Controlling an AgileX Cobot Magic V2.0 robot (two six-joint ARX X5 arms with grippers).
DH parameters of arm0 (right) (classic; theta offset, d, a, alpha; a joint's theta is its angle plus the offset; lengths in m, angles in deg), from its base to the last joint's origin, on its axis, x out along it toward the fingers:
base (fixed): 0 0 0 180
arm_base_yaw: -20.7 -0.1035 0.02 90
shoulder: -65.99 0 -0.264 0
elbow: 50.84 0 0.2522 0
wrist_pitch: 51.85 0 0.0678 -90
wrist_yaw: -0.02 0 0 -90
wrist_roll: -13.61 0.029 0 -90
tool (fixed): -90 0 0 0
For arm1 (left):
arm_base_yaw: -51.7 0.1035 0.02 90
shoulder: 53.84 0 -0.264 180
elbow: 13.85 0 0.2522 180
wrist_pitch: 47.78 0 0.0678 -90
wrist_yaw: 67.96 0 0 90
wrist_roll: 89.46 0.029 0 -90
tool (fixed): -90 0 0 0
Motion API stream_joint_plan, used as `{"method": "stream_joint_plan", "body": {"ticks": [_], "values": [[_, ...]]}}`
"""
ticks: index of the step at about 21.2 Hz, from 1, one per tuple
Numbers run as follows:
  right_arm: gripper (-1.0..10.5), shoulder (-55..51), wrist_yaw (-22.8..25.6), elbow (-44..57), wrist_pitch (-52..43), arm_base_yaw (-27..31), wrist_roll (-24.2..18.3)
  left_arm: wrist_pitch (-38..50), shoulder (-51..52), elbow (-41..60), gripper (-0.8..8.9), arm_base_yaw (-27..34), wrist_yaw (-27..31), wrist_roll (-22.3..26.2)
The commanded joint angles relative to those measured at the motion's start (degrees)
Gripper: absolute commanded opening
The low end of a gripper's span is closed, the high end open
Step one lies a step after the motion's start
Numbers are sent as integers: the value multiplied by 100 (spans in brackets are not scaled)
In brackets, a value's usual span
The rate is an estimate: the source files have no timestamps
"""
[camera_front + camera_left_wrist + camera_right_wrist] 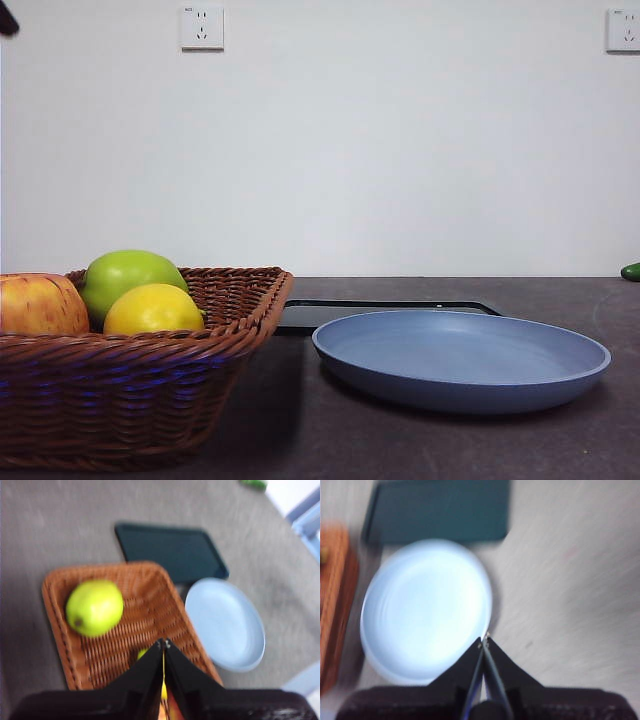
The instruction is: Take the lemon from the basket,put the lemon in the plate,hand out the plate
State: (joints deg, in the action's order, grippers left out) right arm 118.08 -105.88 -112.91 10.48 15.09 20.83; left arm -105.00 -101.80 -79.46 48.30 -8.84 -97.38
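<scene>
Over on the left of the table sits the wicker basket (pixel 140 385), and the lemon (pixel 153 310) lies inside it near the front rim. Tucked behind the lemon is a green apple (pixel 128 278), the two looking as though they touch, and a red-yellow apple (pixel 40 305) rests beside them at the basket's left end. From above, the left wrist camera shows the basket (pixel 150 610) with the green apple (pixel 94 607) toward its far end and only a sliver of the lemon (pixel 142 653) peeking out beside the jaws.

Just beside the basket stands the light blue plate (pixel 460 358), holding nothing. A flat black tray (pixel 385 312) lies behind the plate, against the basket's far corner. A small green thing (pixel 631 271) shows at the table's far right edge, too cut off to identify.

Both arms hang above the table. The left gripper (pixel 164 642) is over the basket, jaws pressed together with nothing between them. The right gripper (pixel 485 639) points toward the near rim of the plate (pixel 425 605), its jaws likewise closed tip to tip on nothing.

Two wall sockets (pixel 201 27) are mounted high on the white wall; small lettering sits at a corner of each, too tiny to read.
</scene>
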Motion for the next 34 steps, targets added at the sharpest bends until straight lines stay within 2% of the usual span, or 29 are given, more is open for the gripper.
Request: {"method": "stream_joint_plan", "body": {"ticks": [1,3,4,6,8,11,14,17,22,28,34], "values": [[38,420,-205,-92,-9,-9,-269,-48,-140,-114,8,-90,-59,262],[111,815,-221,-92,-33,-9,-267,-48,-243,-114,15,-146,-76,258],[166,1036,-221,-90,-59,-9,-267,-44,-271,-114,58,-177,-79,258],[259,1403,-221,-90,-195,-9,-267,-11,-275,-114,246,-223,-70,216],[273,1698,-225,-90,-494,-17,-264,31,-275,-114,340,-227,-68,146],[272,2181,-494,-90,-1071,-52,-166,31,-275,-114,338,-227,-74,149],[271,2787,-568,-90,-1397,-61,-107,7,-275,-114,338,-245,-87,153],[270,3331,-1016,-90,-1587,-101,-107,4,-275,-114,338,-271,-81,151],[207,3838,-1080,-90,-1904,-164,90,2,-275,-114,338,-271,-76,153],[1,3895,-1078,-90,-2009,-162,192,11,-275,-114,338,-271,-79,153],[3,3794,-1080,-92,-1978,-83,262,11,-275,-114,338,-271,-85,144]]}}
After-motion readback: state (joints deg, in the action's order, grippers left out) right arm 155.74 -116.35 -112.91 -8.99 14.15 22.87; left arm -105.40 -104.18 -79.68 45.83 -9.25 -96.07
